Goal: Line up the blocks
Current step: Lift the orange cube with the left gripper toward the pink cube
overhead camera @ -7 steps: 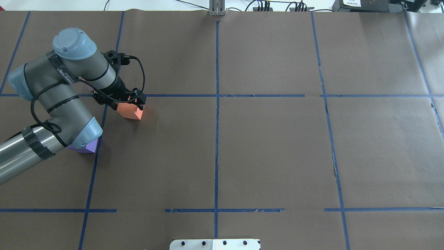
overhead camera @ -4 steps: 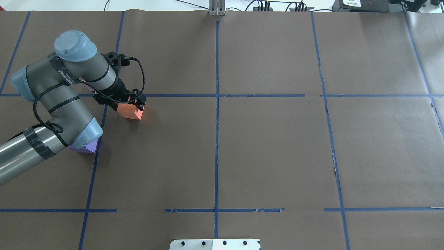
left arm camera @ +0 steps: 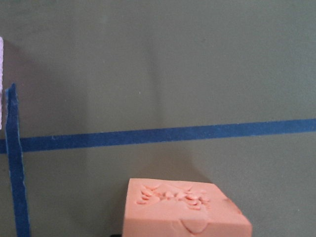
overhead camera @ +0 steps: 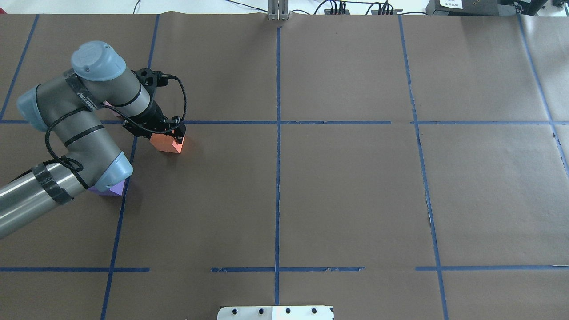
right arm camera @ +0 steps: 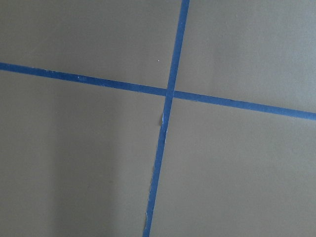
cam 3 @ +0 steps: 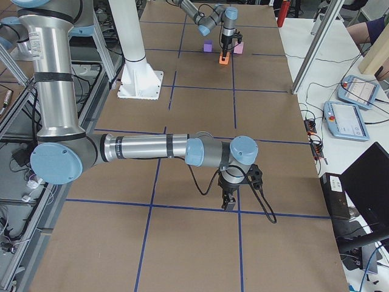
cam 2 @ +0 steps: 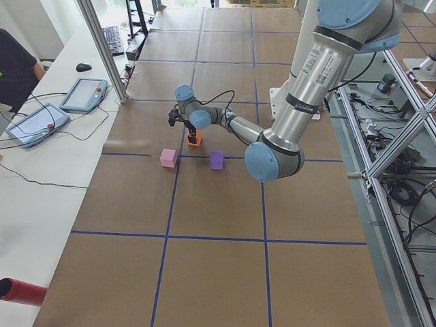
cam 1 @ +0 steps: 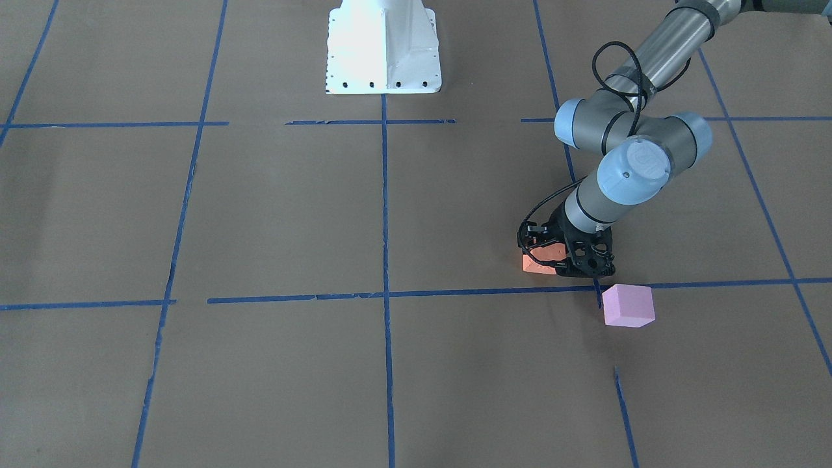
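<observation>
My left gripper [overhead camera: 167, 134] is starting to close around the orange block [overhead camera: 165, 143], which sits on the brown paper, beside a blue tape line. The front-facing view shows the same gripper [cam 1: 554, 255] and orange block [cam 1: 538, 262]. The pale pink block [cam 1: 627, 305] sits just past the tape line, close to the gripper; my arm hides most of it in the overhead view. The blue-violet block [overhead camera: 112, 190] lies half under my left elbow and shows whole in the left view [cam 2: 216, 160]. My right gripper [cam 3: 230, 204] hangs low over a tape crossing; I cannot tell whether it is open.
The white base plate [cam 1: 383, 45] stands at the table's robot side. Blue tape lines [overhead camera: 278, 178] divide the brown paper into squares. The operators' bench with tablets [cam 2: 37, 122] runs along the far side.
My left arm's wrist and elbow have come down slightly. The orange block stays on the table between the gripper's fingers, in the same place.
</observation>
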### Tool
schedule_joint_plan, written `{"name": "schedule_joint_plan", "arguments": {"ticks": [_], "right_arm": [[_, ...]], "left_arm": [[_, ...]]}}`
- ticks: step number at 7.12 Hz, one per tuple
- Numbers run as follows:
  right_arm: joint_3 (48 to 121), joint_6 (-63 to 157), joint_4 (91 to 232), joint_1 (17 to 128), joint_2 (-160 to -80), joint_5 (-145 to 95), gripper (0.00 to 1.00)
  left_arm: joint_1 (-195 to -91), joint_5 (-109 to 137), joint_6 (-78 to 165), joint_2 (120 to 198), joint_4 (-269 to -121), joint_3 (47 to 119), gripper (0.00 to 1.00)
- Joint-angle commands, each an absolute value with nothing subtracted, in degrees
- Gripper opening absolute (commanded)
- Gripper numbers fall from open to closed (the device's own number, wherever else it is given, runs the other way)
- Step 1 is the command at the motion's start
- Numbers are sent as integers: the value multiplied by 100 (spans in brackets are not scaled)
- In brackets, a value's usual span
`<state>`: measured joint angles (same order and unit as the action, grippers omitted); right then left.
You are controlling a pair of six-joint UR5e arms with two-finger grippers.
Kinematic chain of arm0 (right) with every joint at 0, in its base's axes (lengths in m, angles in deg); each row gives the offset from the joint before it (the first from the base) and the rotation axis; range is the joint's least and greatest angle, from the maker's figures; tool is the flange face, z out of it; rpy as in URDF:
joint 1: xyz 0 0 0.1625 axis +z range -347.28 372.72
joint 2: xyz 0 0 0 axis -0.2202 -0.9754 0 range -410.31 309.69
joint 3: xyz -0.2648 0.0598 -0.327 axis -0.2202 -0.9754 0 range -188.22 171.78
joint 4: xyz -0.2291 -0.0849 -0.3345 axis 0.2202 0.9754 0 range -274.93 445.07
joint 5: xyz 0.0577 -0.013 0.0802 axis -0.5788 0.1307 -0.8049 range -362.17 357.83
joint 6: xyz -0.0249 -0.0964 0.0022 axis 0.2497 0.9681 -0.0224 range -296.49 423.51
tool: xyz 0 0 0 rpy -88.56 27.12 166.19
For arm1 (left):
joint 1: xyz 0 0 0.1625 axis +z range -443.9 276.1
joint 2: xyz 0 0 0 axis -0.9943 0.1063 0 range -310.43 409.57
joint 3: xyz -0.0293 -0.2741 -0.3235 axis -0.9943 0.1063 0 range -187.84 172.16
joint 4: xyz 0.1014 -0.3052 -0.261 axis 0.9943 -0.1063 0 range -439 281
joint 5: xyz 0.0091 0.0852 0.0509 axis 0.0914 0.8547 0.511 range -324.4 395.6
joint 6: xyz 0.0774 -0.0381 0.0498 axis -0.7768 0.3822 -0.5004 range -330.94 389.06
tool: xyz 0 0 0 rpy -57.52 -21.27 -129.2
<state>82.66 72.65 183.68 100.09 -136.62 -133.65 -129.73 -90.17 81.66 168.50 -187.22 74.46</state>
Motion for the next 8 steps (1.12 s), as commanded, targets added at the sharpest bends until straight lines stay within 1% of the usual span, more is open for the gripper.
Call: {"name": "schedule_joint_plan", "arguments": {"ticks": [1, 2, 3, 4, 7, 8], "right_arm": [[8266, 7265, 18368, 10009, -13662, -13365, 100], [8266, 7265, 18368, 10009, -13662, -13365, 100], [8266, 7265, 18368, 10009, -13662, -13365, 100], [8266, 7265, 18368, 10009, -13662, -13365, 100], [8266, 7265, 18368, 10009, -13662, -13365, 100], [8266, 7265, 18368, 10009, -13662, -13365, 100]], "left_arm": [[-13073, -9026, 8135, 16857, -18720, 7695, 36], [-13396, -9078, 8118, 16788, -18415, 8167, 33], [-13678, -9078, 7761, 16761, -17821, 8590, 34], [-14020, -9078, 7061, 16726, -17240, 8837, 35], [-14173, -9096, 6311, 15788, -17217, 9156, 37], [-14156, -9209, 6272, 15698, -17234, 9017, 37]]}}
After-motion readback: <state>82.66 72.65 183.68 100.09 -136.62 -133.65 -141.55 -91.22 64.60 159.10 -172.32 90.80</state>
